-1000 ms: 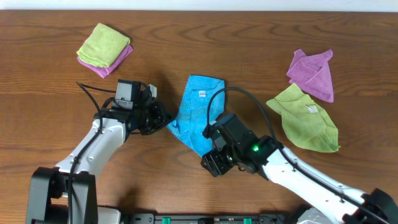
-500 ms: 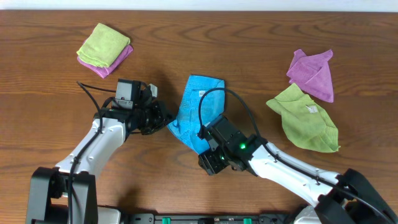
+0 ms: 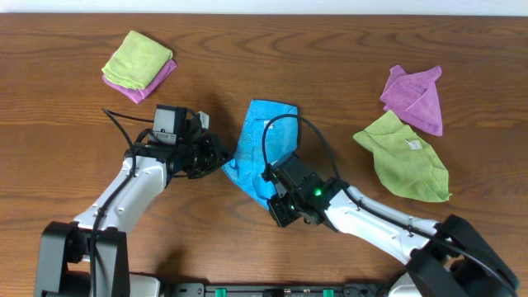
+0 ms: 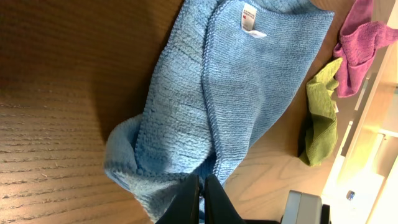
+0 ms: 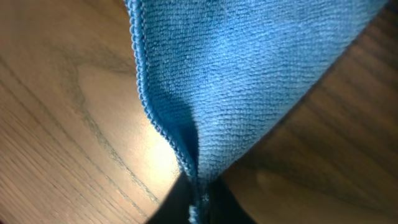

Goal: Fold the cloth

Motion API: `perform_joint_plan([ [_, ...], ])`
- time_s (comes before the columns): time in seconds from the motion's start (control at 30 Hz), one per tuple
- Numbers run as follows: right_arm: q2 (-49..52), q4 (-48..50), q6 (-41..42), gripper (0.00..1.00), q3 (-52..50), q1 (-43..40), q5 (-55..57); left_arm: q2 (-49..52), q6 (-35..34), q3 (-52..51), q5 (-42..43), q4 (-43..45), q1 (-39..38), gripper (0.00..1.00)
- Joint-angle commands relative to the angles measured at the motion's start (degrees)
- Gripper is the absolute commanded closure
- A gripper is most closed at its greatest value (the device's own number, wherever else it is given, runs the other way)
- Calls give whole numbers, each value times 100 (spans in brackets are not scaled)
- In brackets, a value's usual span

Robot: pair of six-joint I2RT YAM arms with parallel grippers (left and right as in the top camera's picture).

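Far left: folded green cloth (image 3: 136, 56) stacked on folded purple cloth (image 3: 163, 76). Left gripper (image 3: 219, 158) pinching left edge of cloth (image 3: 262, 136). Cloth at mid-table, doubled over, white tag (image 4: 249, 17) on top. Right gripper (image 5: 196, 190) pinching cloth's near corner, fingertips hidden overhead beneath wrist. Right: crumpled purple cloth (image 3: 415, 97), with crumpled green cloth (image 3: 406, 158) just beside, well apart from arms.

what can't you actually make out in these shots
Overhead: the near corner of the cloth is hidden under the right gripper.
Left wrist: the print on the white tag is too small to read, and the bottom edge cuts off most of the left gripper.
Right wrist: only a close patch of cloth shows; frame edges cut the rest.
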Motion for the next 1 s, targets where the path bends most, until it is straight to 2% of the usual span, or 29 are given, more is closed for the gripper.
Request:
perform_joint_plan([
  [0.0, -122, -2, 234, 99, -15, 42, 52, -90, -87, 127, 48, 4, 33, 94],
  [0.1, -577, -162, 402, 99, -15, 4, 195, -243, -160, 127, 61, 4, 219, 94],
  [0.23, -1635, -522, 605, 99, -15, -173, 1014, -695, -151, 129, 42, -81, 621, 94],
  [0.4, -2605, -1058, 634, 99, -15, -420, 1176, -1025, 175, 127, -50, -1058, 723, 94],
  [0.6, -2732, -2210, 1475, 98, -15, -417, 1443, -1025, 632, 125, -479, -2157, 723, 94],
  [0.7, -2734, -2625, 1956, 99, -15, -417, 1738, -1025, 649, 125, -474, -2214, 723, 94],
  [0.8, -2732, -2763, 2020, 98, -15, -417, 1799, -1025, 645, 125, -446, -2225, 723, 94],
  [0.83, -2732, -2767, 2022, 94, -15, -420, 1847, -1025, 645, 125, -361, -2214, 723, 94],
  [0.87, -2732, -2802, 2024, 79, -15, -420, 1937, -1025, 645, 125, -249, -2201, 721, 94],
  [0.9, -2732, -2876, 2046, 69, -15, -420, 2050, -1025, 645, 125, -195, -2186, 715, 94],
  [0.97, -2734, -3073, 2138, 62, -15, -417, 2417, -1025, 647, 125, -173, -2164, 656, 94],
])
